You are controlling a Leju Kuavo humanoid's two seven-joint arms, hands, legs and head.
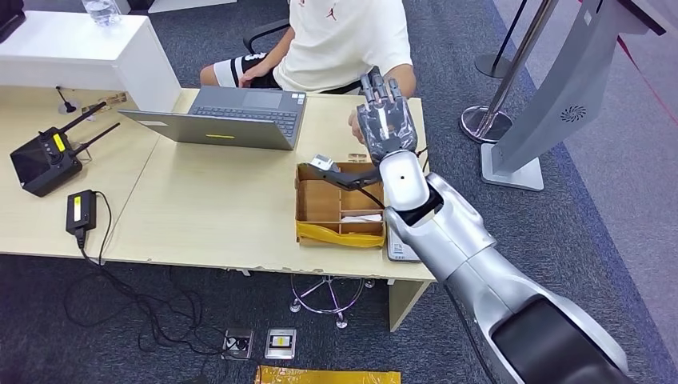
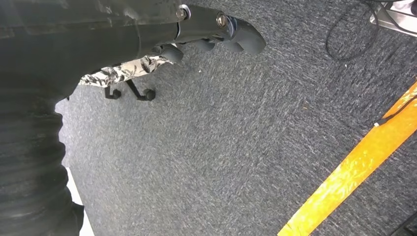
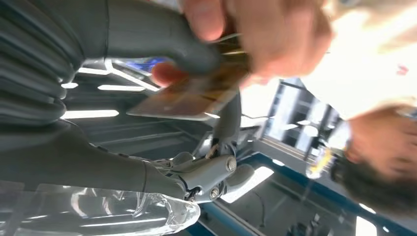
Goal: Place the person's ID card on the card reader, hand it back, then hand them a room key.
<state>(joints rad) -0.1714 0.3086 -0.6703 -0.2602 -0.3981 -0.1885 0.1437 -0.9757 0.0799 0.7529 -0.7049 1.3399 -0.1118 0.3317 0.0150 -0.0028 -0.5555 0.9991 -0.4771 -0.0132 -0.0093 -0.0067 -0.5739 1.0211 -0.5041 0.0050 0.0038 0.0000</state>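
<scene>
Now, largest first: one light wood table point(image 1: 208, 208) carries one open laptop point(image 1: 232, 116), one cardboard box point(image 1: 320, 210) w/ dividers, one black controller point(image 1: 44, 160) and one small black unit point(image 1: 80, 210). One person point(image 1: 344, 40) in a pale shirt sits at the far side. Right hand point(image 1: 386, 120) is raised over the table's far edge, fingers pointing up toward the person. In the right wrist view its thumb point(image 3: 162, 34) presses on one card point(image 3: 189, 98), also held by the person's fingers point(image 3: 255, 29); the card's long axis runs from the thumb out toward the person. Left hand point(image 2: 216, 29) hangs over grey carpet, fingers extended, holding nothing.
</scene>
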